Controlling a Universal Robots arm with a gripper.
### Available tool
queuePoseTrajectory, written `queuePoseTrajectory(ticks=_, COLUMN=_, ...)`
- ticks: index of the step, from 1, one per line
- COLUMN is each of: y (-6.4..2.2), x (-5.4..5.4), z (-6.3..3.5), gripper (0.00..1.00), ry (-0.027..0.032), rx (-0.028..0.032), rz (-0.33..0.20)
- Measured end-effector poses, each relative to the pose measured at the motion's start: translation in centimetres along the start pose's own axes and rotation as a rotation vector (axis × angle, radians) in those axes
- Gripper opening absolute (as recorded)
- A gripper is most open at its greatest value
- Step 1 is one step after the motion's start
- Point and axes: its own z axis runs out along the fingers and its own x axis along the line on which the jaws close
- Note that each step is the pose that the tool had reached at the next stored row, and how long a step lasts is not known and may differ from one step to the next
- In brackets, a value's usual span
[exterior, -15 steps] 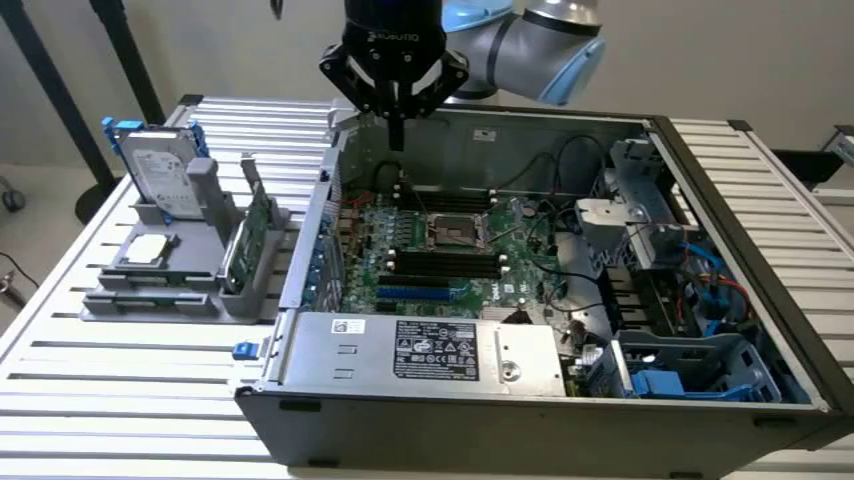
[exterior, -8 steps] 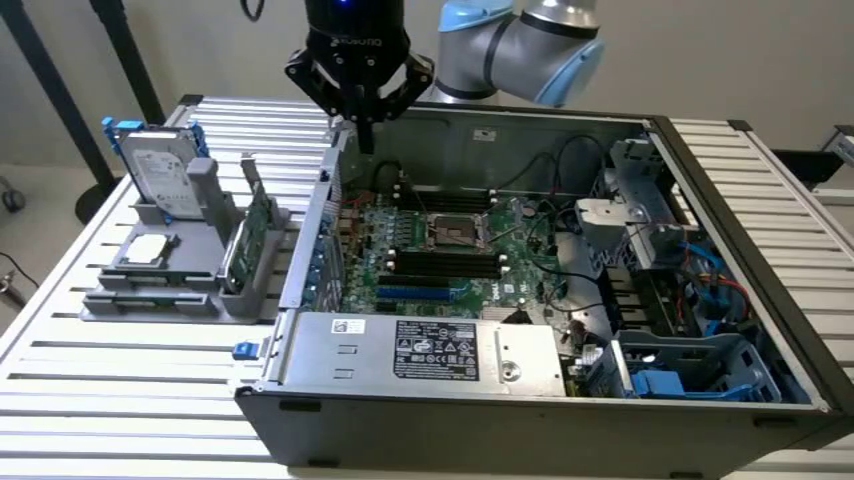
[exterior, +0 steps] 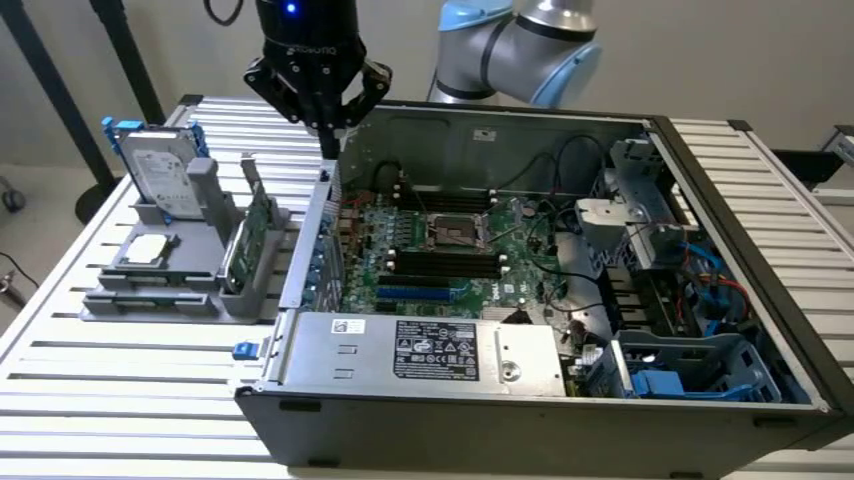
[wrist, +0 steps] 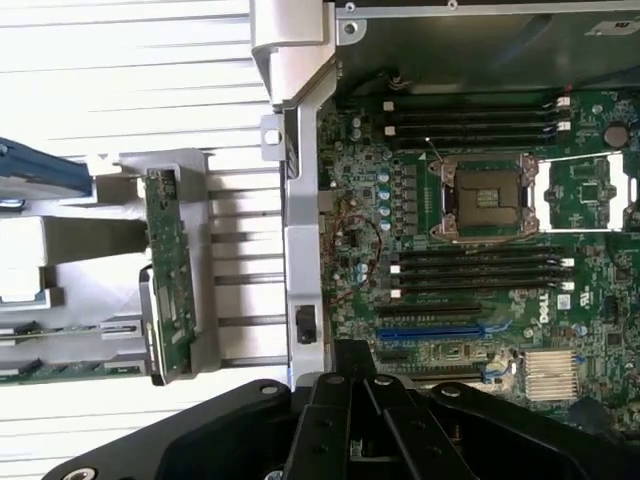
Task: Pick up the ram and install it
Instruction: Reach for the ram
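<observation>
The ram (exterior: pixel 251 232) is a thin green stick standing on edge in a grey holder (exterior: pixel 174 285) on the table, at the exterior view's left of the open computer case. In the wrist view the ram (wrist: pixel 168 268) shows its chips, seated in the holder's slot. My black gripper (exterior: pixel 330 138) hangs above the case's left wall near the back, apart from the ram and a little beyond it. Its fingers (wrist: pixel 352 400) are shut together with nothing between them. The motherboard's black slots (exterior: pixel 441 264) (wrist: pixel 480 270) lie beside the processor socket (wrist: pixel 486 195).
A silver hard drive in a blue frame (exterior: pixel 163 178) and a small square silver processor chip (exterior: pixel 144 250) sit in the same holder. The case's power supply (exterior: pixel 427 350) is at the front. Cables and blue drive bays (exterior: pixel 681 375) crowd the exterior view's right.
</observation>
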Motion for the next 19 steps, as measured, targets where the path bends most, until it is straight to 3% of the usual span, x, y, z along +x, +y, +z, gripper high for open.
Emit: queuePoseTrajectory(ticks=19, y=-0.67, x=8.6, z=1.07, gripper=0.11, ry=-0.0004, rx=0.0070, rz=0.000)
